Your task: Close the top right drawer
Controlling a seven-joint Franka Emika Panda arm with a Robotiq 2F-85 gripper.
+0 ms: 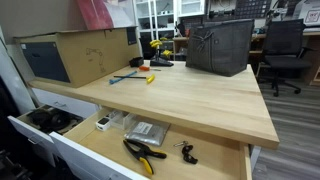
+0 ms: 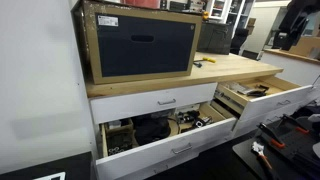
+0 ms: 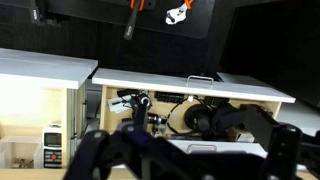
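My gripper (image 3: 190,160) is spread wide with nothing between the fingers, and the wrist view looks at the cabinet front. The top right drawer (image 1: 212,150) stands pulled far out under the wooden benchtop (image 1: 190,95), and its long white front (image 2: 284,103) is clear to reach.

To shut it well, I judge I should lay the fingers flat against the middle of that front, near the small handle, and push straight along the runners. A push near one end could skew so wide a drawer and jam it. No grip is needed.

Inside lie yellow-handled pliers (image 1: 143,153), keys (image 1: 188,152) and a clear packet (image 1: 148,130), all low enough to pass under the top, I think. The narrower drawer (image 1: 45,120), full of dark clutter, is open just beside it. Its corner is what I could catch on the approach.
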